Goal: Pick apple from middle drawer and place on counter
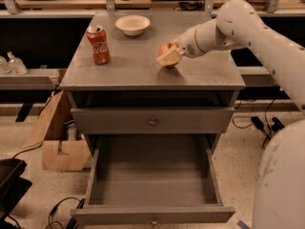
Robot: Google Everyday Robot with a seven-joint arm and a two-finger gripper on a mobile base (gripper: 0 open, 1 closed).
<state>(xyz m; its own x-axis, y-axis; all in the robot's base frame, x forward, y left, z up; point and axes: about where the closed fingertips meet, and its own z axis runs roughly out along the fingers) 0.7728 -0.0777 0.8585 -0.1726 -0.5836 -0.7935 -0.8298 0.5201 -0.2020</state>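
Note:
The red apple (pixel 165 48) is held between the cream fingers (pixel 170 57) of my gripper (pixel 168 55), low over the middle of the grey counter (pixel 143 70); I cannot tell if it touches the surface. The white arm reaches in from the upper right. The middle drawer (pixel 152 175) is pulled wide open below and holds nothing that I can see. Its small metal knob (pixel 153 220) shows at the bottom edge.
A red soda can (pixel 98 44) stands at the counter's left. A white bowl (pixel 132 25) sits at the back. A closed drawer front with a knob (pixel 153 122) is above the open drawer. A cardboard box (pixel 57 137) and cables lie on the floor at left.

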